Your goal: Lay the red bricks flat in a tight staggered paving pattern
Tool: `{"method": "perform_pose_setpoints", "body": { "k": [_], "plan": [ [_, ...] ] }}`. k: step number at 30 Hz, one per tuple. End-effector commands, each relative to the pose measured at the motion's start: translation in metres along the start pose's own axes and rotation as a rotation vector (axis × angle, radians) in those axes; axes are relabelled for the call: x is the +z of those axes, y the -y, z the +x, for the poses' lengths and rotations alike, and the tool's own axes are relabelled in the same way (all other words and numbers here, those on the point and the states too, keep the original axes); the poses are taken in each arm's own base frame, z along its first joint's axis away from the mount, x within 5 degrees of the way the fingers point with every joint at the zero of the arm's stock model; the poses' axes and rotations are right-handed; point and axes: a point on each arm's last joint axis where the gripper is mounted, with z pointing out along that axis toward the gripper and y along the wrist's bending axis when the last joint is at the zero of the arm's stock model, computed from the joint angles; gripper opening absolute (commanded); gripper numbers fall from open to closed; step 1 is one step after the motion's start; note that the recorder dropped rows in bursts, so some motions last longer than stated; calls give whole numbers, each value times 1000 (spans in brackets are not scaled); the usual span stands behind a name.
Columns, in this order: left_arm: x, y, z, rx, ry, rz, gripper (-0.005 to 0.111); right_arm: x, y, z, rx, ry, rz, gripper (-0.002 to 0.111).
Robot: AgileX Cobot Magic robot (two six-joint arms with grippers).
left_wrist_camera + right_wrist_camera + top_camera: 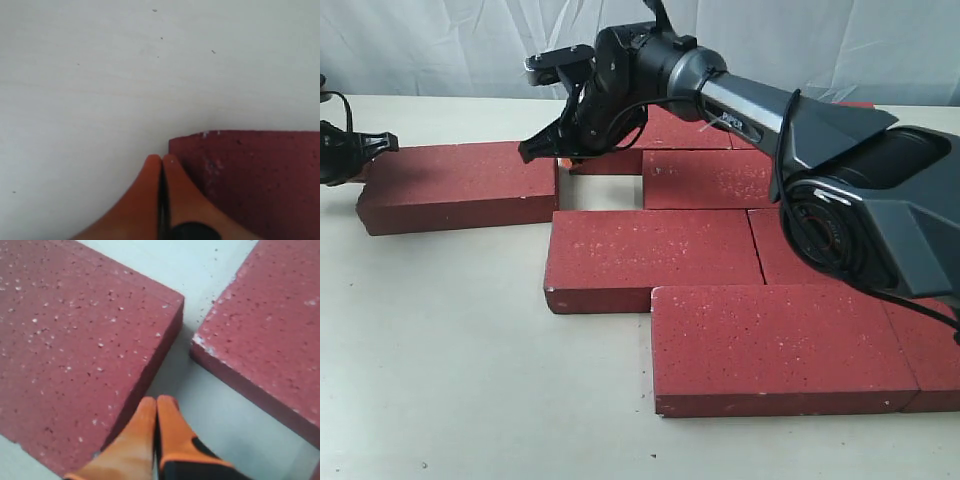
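Right now the red bricks [655, 258] all lie flat on the white counter [440, 360]. Most of them sit packed edge to edge on the right side of the exterior view, in rows that are each offset from the row behind. One of them, the left-hand brick [460, 185], lies apart from the group. A small rectangular pocket of bare counter shows between its right end and the packed rows.

The right gripper [530, 152] reaches across the middle on its long dark arm [750, 110] and hangs low at the far right corner of the left-hand brick, by the edge of that pocket. In the right wrist view its orange fingertips [140, 425] are pressed together with nothing between them. They point down at the strip of counter that runs between two bricks, close against the side wall of one. Whether they touch that wall cannot be told.

The left gripper [392, 141] sits at the far left edge of the exterior view, at the left end of the left-hand brick near its far corner. In the left wrist view its orange fingertips [150, 172] are closed tip to tip and hold nothing. They are just beside the corner of a brick, and it is unclear whether they touch it. Pale chips show along that brick's upper edge.
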Motion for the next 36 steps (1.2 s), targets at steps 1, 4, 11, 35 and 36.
{"method": "perform_pose_setpoints", "body": {
  "k": [1,4,11,35,36],
  "plan": [
    [1,3,0,2,-7,19,0,11,-4,1,-5,43,-13,-1],
    [1,3,0,2,-7,19,0,20,-3,6,-4,28,-11,-1],
    [1,2,0,0,-6,18,0,2,-13,0,-2,4,-42,-1],
    [1,4,1,-2,-25,39,0,16,-9,8,-56,-15,-4,-1],
    [1,5,2,-1,-34,49,0,16,-13,11,-61,-54,-12,-1]
  ]
}}
